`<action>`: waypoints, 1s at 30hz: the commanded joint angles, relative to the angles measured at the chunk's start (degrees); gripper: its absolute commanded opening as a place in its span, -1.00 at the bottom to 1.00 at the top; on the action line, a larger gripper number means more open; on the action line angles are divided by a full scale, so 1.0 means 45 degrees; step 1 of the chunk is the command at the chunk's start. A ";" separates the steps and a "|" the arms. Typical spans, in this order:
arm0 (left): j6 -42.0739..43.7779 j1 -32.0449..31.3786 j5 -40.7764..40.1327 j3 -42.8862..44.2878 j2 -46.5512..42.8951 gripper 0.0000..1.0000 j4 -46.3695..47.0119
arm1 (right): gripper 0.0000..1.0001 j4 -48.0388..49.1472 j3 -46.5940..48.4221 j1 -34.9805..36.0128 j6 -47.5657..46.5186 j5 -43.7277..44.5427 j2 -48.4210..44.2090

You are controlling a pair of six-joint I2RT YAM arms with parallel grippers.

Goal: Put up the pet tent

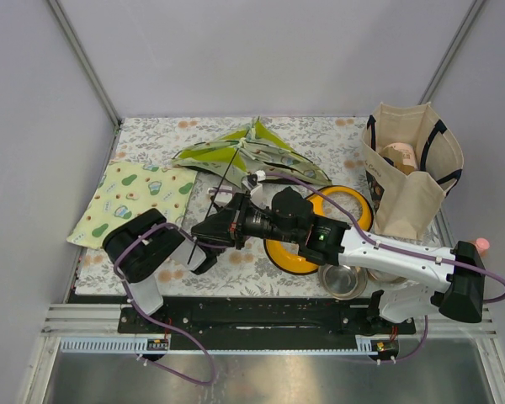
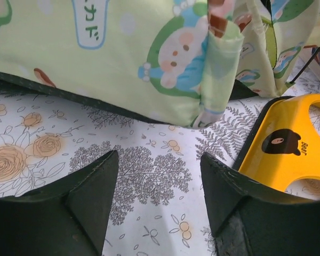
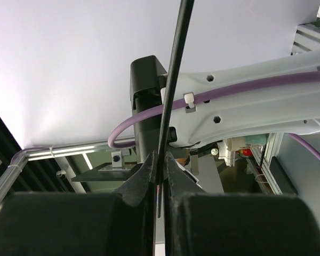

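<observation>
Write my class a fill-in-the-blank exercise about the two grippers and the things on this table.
1. The right gripper is shut on a thin black ____.
2. The left gripper is ____ and holds nothing.
3. In the top view, the tote bag stands to the ____ of the pet tent.
Missing words: pole; open; right.

1. Slim white arm links (image 1: 404,259) joined by bulky black motor housings (image 1: 290,215); tiny green light (image 1: 320,236) on one.
2. Purple cables (image 3: 245,88) clipped along white shells (image 3: 256,114), dotted with small round screw holes (image 3: 209,78).
3. Left claw (image 2: 160,160), right claw (image 3: 159,160): matte black wedge fingers (image 2: 90,186).
</observation>
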 commanded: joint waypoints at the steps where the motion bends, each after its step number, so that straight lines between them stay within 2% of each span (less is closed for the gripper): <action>1: 0.0042 -0.0021 -0.0120 0.0732 0.0188 0.36 0.4219 | -1.00 0.1055 0.0123 -0.0119 -0.0132 -0.0273 -0.0469; 5: 0.0081 -0.0021 0.0525 0.1045 0.0286 0.59 0.4219 | -1.00 0.1114 0.0044 -0.0119 -0.0073 -0.0293 -0.0528; 9: -0.0152 0.0057 0.0175 0.1377 0.0520 0.59 0.4219 | -1.00 0.1115 -0.0053 -0.0119 -0.0073 -0.0293 -0.0606; 10: -0.0308 0.0115 0.0097 0.1436 0.0598 0.54 0.4219 | -1.00 0.1114 -0.0073 -0.0119 -0.0092 -0.0331 -0.0606; 15: -0.1032 0.0408 0.0115 0.1651 0.0755 0.01 0.4238 | -1.00 0.1076 -0.0190 -0.0119 -0.0034 -0.0332 -0.0703; 18: -0.1188 0.0584 0.0349 0.1593 0.0639 -0.11 0.4219 | -1.00 0.1036 -0.0229 -0.0119 0.0024 -0.0371 -0.0762; 20: -0.1208 0.0643 0.0622 0.1612 0.0541 -0.10 0.4219 | -1.00 0.1114 -0.0249 -0.0099 0.0063 -0.0390 -0.0704; 26: -0.1033 0.0682 0.0935 0.1671 0.0345 0.23 0.4200 | -1.00 0.1192 -0.0288 -0.0119 0.0181 -0.0527 -0.0586; 28: -0.1012 0.0663 0.0917 0.1690 0.0306 0.23 0.4238 | -1.00 0.1193 -0.0327 -0.0119 0.0201 -0.0527 -0.0586; 30: -0.1129 0.0721 0.0839 0.1710 0.0325 0.11 0.4219 | -1.00 0.1173 -0.0327 -0.0119 0.0220 -0.0527 -0.0567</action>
